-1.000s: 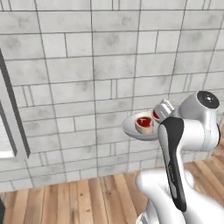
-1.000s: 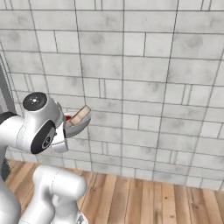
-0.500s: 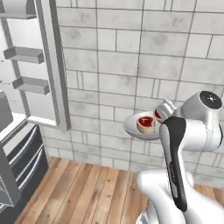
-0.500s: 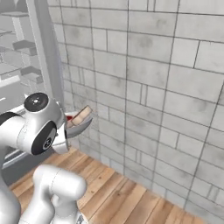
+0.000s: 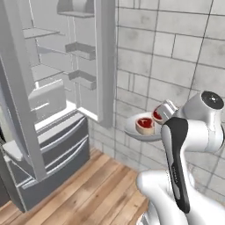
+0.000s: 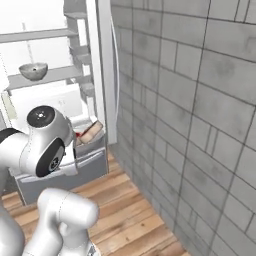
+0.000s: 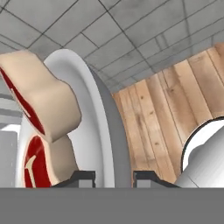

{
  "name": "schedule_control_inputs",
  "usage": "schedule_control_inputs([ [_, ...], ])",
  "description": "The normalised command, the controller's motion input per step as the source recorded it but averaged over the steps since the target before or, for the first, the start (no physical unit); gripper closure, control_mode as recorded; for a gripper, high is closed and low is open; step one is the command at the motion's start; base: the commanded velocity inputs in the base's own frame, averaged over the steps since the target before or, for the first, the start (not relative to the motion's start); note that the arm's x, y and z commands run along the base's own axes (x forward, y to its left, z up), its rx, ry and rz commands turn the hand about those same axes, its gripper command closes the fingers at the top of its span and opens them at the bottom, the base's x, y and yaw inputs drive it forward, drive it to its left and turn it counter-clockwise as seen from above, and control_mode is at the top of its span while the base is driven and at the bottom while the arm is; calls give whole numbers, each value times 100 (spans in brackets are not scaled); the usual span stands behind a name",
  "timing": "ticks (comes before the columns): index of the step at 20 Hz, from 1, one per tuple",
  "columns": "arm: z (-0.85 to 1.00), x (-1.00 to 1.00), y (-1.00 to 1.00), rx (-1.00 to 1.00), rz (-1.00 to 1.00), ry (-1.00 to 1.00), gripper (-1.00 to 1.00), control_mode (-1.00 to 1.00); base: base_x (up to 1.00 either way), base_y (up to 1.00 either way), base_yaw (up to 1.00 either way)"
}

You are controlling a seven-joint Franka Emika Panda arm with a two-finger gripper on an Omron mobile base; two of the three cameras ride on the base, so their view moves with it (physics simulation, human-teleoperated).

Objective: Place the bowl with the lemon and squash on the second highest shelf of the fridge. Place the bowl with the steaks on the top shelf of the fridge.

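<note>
My gripper [image 7: 114, 177] is shut on the rim of the white bowl [image 5: 137, 131], which carries two red steaks [image 5: 144, 125] and hangs in the air beside the brick wall. In the hand view the bowl's rim [image 7: 98, 118] runs between my fingertips [image 7: 83, 176], with the steaks [image 7: 41, 103] to the left of it. From the right base view one steak [image 6: 92, 132] peeks out behind my arm. The fridge [image 6: 55, 75] stands open, and a grey bowl [image 6: 34, 70] rests on one of its shelves under a higher shelf [image 6: 40, 35]. I cannot see what that bowl holds.
The open fridge door [image 5: 103, 61] with its door bins [image 5: 81, 50] stands between the bowl and the fridge interior. Drawers [image 5: 57, 140] fill the fridge's lower part. The grey brick wall [image 6: 200, 100] runs close on the right, above a wooden floor [image 5: 96, 189].
The base has turned, so both base views swung from bare wall to the open fridge. The bowl with the steaks stays in my grip, in the same place relative to the arm.
</note>
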Motion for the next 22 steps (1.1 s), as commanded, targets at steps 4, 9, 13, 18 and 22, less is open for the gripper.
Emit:
schedule_control_inputs([
  [4, 0, 0, 0, 0, 0, 0, 100, 100, 77, -21, 57],
  [9, 0, 0, 0, 0, 0, 0, 100, 100, 25, -11, 73],
  [13, 0, 0, 0, 0, 0, 0, 100, 100, 63, -34, 60],
  [18, 0, 0, 0, 0, 0, 0, 100, 100, 93, -30, 33],
  [22, 0, 0, 0, 0, 0, 0, 100, 100, 61, -54, 27],
])
